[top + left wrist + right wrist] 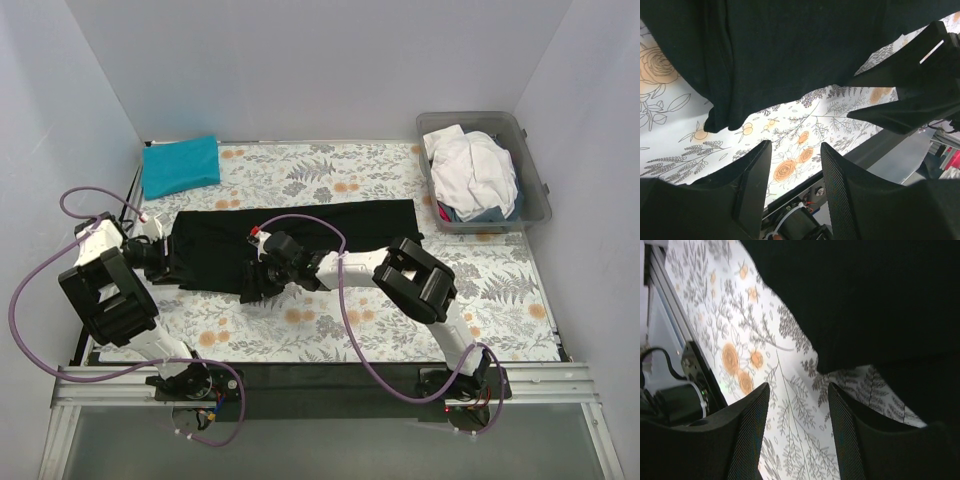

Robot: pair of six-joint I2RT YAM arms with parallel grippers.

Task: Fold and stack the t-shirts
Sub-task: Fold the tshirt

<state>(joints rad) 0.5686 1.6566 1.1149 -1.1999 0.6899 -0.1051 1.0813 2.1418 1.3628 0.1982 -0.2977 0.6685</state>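
Observation:
A black t-shirt (pixel 300 232) lies spread lengthwise across the floral table cloth (pixel 300 330). At the shirt's left end my left gripper (pixel 168 263) is raised. In the left wrist view it (pixel 795 148) is open, with only floral cloth between its fingers and the black t-shirt (pixel 790 45) just beyond the tips. My right gripper (pixel 257 284) is at the shirt's near edge, left of middle. In the right wrist view it (pixel 799 388) is open over bare cloth, the black t-shirt (pixel 865 295) ahead of it. A folded teal-blue t-shirt (pixel 180 165) lies at the back left. A white t-shirt (pixel 472 172) is crumpled in the tub.
A clear grey plastic tub (pixel 538 185) stands at the back right, with some dark cloth under the white shirt. White walls close in the table on three sides. The table's metal rail (pixel 320 378) runs along the near edge by the arm bases.

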